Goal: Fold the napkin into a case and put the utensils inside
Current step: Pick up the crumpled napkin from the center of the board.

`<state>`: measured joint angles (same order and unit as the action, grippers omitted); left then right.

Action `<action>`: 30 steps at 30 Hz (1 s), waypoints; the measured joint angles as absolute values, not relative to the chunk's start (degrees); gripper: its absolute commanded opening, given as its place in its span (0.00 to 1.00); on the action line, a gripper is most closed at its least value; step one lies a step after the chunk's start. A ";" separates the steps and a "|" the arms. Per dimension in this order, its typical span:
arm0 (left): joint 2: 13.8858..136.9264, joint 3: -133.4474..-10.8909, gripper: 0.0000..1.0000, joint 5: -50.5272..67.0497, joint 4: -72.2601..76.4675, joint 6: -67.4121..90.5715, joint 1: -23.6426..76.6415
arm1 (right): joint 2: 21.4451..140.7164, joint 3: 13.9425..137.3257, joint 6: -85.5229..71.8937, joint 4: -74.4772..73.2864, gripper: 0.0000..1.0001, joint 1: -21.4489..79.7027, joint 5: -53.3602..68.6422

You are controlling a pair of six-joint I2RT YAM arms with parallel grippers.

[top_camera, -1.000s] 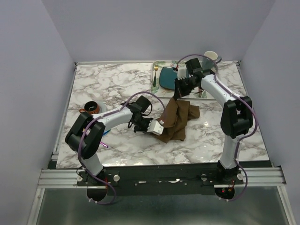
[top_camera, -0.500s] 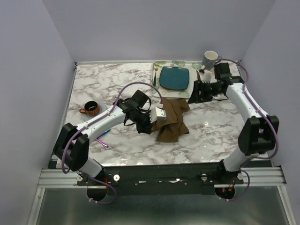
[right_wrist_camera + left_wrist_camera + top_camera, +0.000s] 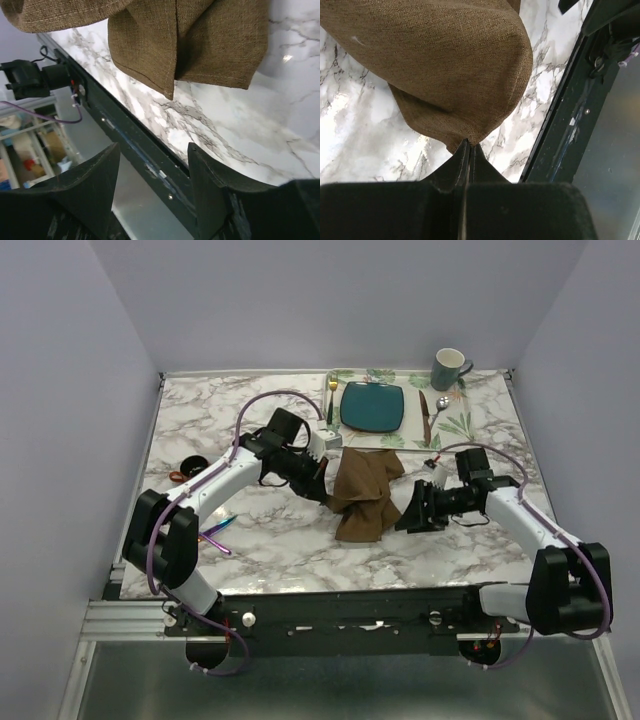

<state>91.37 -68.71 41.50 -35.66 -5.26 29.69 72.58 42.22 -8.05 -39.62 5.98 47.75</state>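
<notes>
The dark brown soft cloth napkin (image 3: 366, 498) is bunched at frame centre, long axis top to bottom. One corner is pinched by the closed left gripper (image 3: 468, 144) (at its left side, about midway down); the right gripper (image 3: 410, 516), held open, is nearer the free lower corner.

Top view: you have bright, even overhead light. The table (image 3: 200, 410) carries only soft, short shadows under the arms, with mild sheen on the marble.

Left wrist view: the napkin (image 3: 445, 60) weave is sharp. The left gripper (image 3: 468, 144) reads near-black and soft, and a washed-out glare patch sits on the marble at left.

Right wrist view: you get one small specular spot upper right. The right gripper (image 3: 152, 150) is dark and blurred, and the room past the table edge is out of focus.
</notes>
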 measured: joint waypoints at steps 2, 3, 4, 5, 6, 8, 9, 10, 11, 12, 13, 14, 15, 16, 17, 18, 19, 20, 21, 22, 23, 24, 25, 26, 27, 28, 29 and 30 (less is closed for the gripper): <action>91.42 -68.71 0.00 41.76 -35.03 -3.97 29.76 | 73.49 40.84 -9.78 -37.85 0.61 6.00 49.25; 91.42 -68.71 0.00 41.87 -34.72 -3.53 29.76 | 74.24 40.10 -10.98 -36.45 0.59 6.04 50.39; 91.39 -68.62 0.00 41.89 -34.26 -3.11 29.76 | 74.85 39.57 -11.73 -35.62 0.55 6.28 50.96; 91.39 -68.42 0.00 41.91 -33.67 -2.74 29.76 | 75.90 38.85 -12.69 -34.11 0.54 6.61 51.79; 91.39 -68.14 0.00 41.93 -33.12 -2.44 29.76 | 77.08 38.13 -13.63 -32.60 0.52 6.92 52.42; 91.42 -67.55 0.00 42.00 -32.51 -1.93 29.76 | 78.94 37.43 -14.85 -30.87 0.49 7.57 53.23; 91.42 -67.33 0.00 42.00 -32.36 -1.80 29.76 | 80.31 37.32 -15.38 -30.06 0.49 7.86 53.60; 91.39 -67.24 0.00 42.00 -32.32 -1.67 29.74 | 81.78 37.39 -15.49 -29.45 0.49 8.03 54.02; 91.39 -67.13 0.00 42.00 -32.16 -1.63 29.74 | 83.81 37.67 -15.46 -28.82 0.49 8.23 54.48; 91.39 -67.02 0.00 42.00 -32.01 -1.63 29.74 | 86.30 38.09 -15.46 -28.03 0.49 8.40 54.85; 91.39 -66.94 0.00 42.00 -31.88 -1.63 29.74 | 88.71 38.39 -15.40 -27.49 0.49 8.69 55.13; 91.39 -66.81 0.00 42.00 -31.70 -1.63 29.74 | 90.98 38.68 -15.40 -27.07 0.49 9.04 55.51; 91.39 -66.59 0.00 42.02 -31.57 -1.63 29.67 | 92.33 38.85 -15.38 -26.89 0.49 9.37 55.59; 91.37 -66.37 0.00 42.04 -31.38 -1.63 29.67 | 93.27 38.98 -15.35 -26.72 0.49 9.61 55.68; 91.37 -66.13 0.00 42.04 -31.29 -1.63 29.56 | 94.70 39.09 -15.29 -26.37 0.49 10.46 55.83; 91.33 -65.78 0.00 42.04 -31.27 -1.63 29.43 | 95.13 39.13 -15.27 -26.17 0.49 11.14 55.86; 91.29 -65.39 0.00 42.06 -31.24 -1.63 29.30 | 95.35 39.13 -15.33 -26.00 0.49 11.75 55.94; 91.29 -65.19 0.00 42.06 -31.22 -1.61 29.19 | 95.53 39.16 -15.55 -25.34 0.49 12.73 56.14; 91.29 -64.97 0.00 42.06 -31.22 -1.58 28.97 | 95.66 39.22 -15.73 -24.71 0.49 13.26 56.34; 91.29 -64.79 0.00 42.09 -31.14 -1.56 28.82 | 95.81 39.33 -16.19 -24.10 0.49 13.96 56.49; 91.29 -64.71 0.00 42.09 -31.14 -1.45 28.71 | 96.05 39.46 -16.58 -23.53 0.49 14.44 56.62; 91.29 -64.69 0.00 42.11 -31.07 -1.41 28.53 | 96.49 39.75 -16.93 -23.16 0.49 14.92 56.73; 91.29 -64.69 0.00 42.13 -31.03 -1.39 28.40 | 97.27 40.25 -17.52 -22.31 0.49 15.49 56.75; 91.26 -64.69 0.00 42.15 -30.92 -1.37 28.16 | 98.06 40.77 -18.06 -21.58 0.48 15.88 56.80; 91.22 -64.69 0.00 42.19 -30.89 -1.26 28.05 | 98.76 41.15 -18.50 -20.93 0.48 16.12 56.82; 91.18 -64.64 0.00 42.26 -30.87 -1.17 27.81 | 99.11 41.36 -18.72 -20.58 0.47 16.21 56.82; 91.07 -64.58 0.00 42.30 -30.85 -1.10 27.68 | 99.46 41.60 -19.14 -20.32 0.44 16.25 56.82; 90.94 -64.40 0.00 42.46 -30.76 -0.91 27.40 | 99.81 41.82 -19.59 -19.90 0.38 16.23 56.82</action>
<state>90.94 -64.40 42.46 -30.76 -0.91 27.40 99.81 41.82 -19.59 -19.90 16.23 56.82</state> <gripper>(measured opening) 0.009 0.478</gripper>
